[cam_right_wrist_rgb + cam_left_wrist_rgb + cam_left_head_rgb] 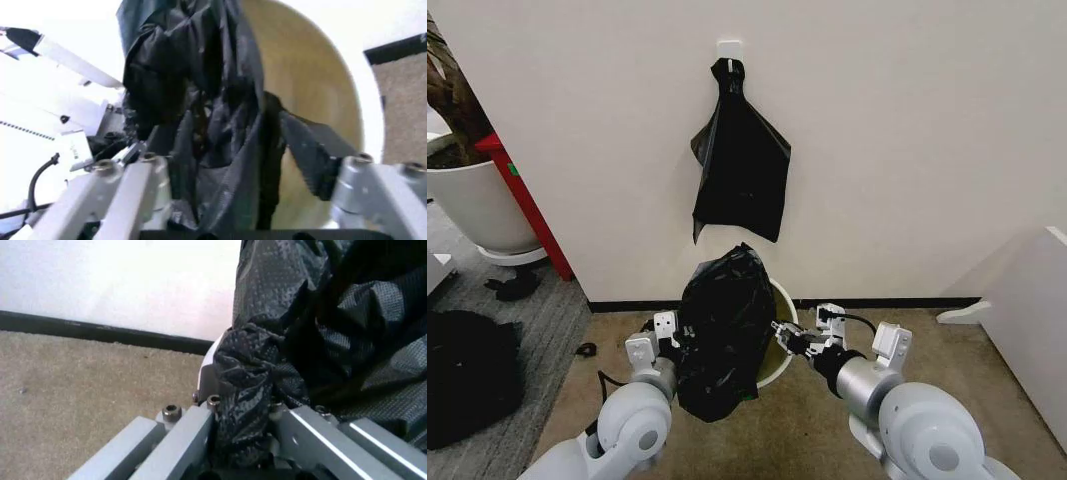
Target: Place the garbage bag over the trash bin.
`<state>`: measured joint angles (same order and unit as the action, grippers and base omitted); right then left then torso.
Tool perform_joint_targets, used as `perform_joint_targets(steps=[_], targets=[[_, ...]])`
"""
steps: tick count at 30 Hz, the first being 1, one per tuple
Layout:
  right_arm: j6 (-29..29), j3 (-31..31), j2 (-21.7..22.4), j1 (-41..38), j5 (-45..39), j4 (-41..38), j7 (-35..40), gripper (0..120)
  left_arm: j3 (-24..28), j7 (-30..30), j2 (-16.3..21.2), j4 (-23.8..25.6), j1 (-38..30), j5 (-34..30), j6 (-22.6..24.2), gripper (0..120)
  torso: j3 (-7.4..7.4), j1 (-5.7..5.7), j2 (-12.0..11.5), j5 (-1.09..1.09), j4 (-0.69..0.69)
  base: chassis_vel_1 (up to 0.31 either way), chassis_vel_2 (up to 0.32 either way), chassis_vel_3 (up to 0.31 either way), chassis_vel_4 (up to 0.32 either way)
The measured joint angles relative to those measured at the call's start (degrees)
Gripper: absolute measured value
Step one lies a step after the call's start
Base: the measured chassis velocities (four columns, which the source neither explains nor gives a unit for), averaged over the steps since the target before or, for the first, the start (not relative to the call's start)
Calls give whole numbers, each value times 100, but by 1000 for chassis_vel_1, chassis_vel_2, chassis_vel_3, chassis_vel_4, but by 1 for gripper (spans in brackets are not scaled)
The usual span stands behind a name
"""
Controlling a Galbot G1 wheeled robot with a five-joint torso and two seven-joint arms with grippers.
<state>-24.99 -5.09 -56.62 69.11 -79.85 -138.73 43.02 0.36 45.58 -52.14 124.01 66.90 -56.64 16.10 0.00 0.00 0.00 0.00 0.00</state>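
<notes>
The left pincer [670, 342] is seen low in the head view, pressed against the near side of the garbage bag [723, 335]. In the left wrist view a twisted fold of the garbage bag [243, 405] is clamped between its two grey fingers [180, 440], so this pincer is closed on the plastic. The right pincer [789, 338] is held somewhat higher on the other side of the bag. In the right wrist view its fingers [133, 185] are spread fairly wide, and the black film [220, 150] hangs between them; a band of the bag is stretched across to the farther finger, but whether it is truly gripped there cannot be told.

Between the two pincers the garbage bag stands up as a crumpled, glossy black mass, with its lower part hanging down in front toward the carpet floor [817, 430]. Just behind the bag, and partly covered by it, the trash bin [779, 345] is seen: its white rim and pale inside appear beside the right pincer. In the right wrist view the inner wall of the bin [313, 100] lies directly beyond the hanging film.

Farther behind the pincers is the white wall [907, 150] with a dark baseboard [897, 301]. High on the wall a second black bag [742, 160] is hung from a white hook [729, 48]. Far beyond the left pincer a large white plant pot [472, 205] and a dark heap [467, 375] are seen on the floor.
</notes>
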Motion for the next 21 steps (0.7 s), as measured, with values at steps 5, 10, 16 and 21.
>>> perform_joint_targets(steps=[5, 10, 16, 21], targets=[[-13, 125, -152, -87, -59, 105, -76, 65, 12, -20, 6, 14, -13, -13, 0, 0, 0, 0, 0, 0, 0, 0, 0, 0, 0], [-49, 228, -345, -223, -38, 347, -153, 86, 25, -48, 12, 55, -21, -23, -1, 0, 0, 0, 0, 0, 0, 0, 0, 0, 0], [-66, 293, -495, -341, 0, 569, -196, 98, 36, -65, 14, 60, -17, -24, -1, 0, 0, 0, 0, 0, 0, 0, 0, 0, 0], [-67, 379, -583, -363, 134, 728, -200, 85, 40, -70, 9, 63, -6, -22, -1, 0, 0, 0, 0, 0, 0, 0, 0, 0, 0]])
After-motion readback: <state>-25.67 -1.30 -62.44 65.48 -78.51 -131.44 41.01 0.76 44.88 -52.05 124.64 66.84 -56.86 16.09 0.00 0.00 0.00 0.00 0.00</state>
